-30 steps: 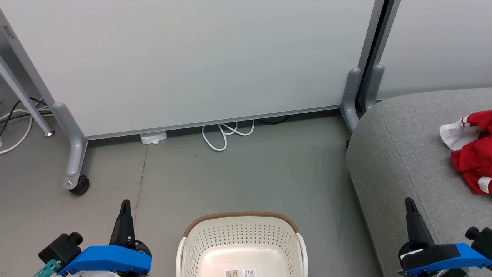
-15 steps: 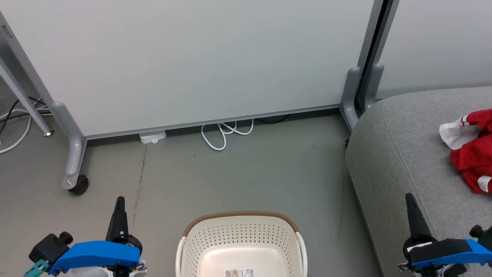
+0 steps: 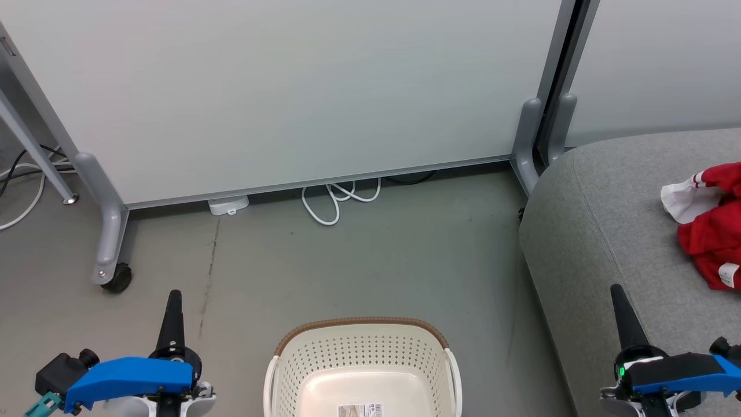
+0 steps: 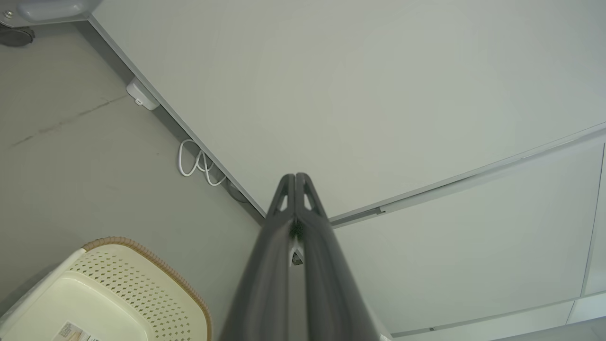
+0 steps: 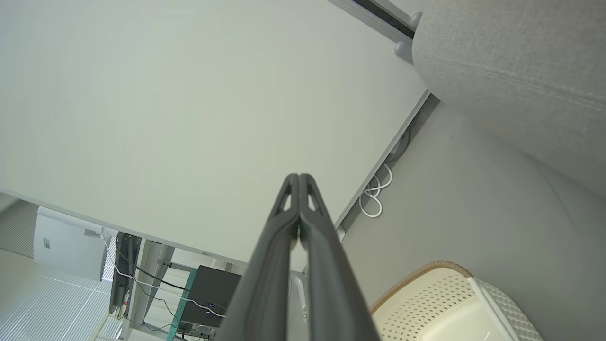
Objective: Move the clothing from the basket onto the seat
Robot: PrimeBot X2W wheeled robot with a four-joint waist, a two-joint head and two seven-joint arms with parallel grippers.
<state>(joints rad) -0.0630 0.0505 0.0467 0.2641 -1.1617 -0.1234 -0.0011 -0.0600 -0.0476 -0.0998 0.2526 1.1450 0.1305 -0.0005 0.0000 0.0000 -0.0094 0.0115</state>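
The clothing (image 3: 715, 243) lies bunched on the seat (image 3: 596, 243), well apart from the basket (image 3: 362, 321), which stands on the floor (image 3: 347, 260). The left gripper (image 3: 173, 296) and right gripper (image 3: 616, 289) are both clenched with nothing between the fingers, one on each side of the basket.

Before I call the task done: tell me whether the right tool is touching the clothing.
Apart. In the head view the right tool, shut, points up, and bare grey seat shows between its tip and the red clothing.

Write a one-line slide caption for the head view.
Clothing on the seat, basket on floor, left gripper and right gripper shut.
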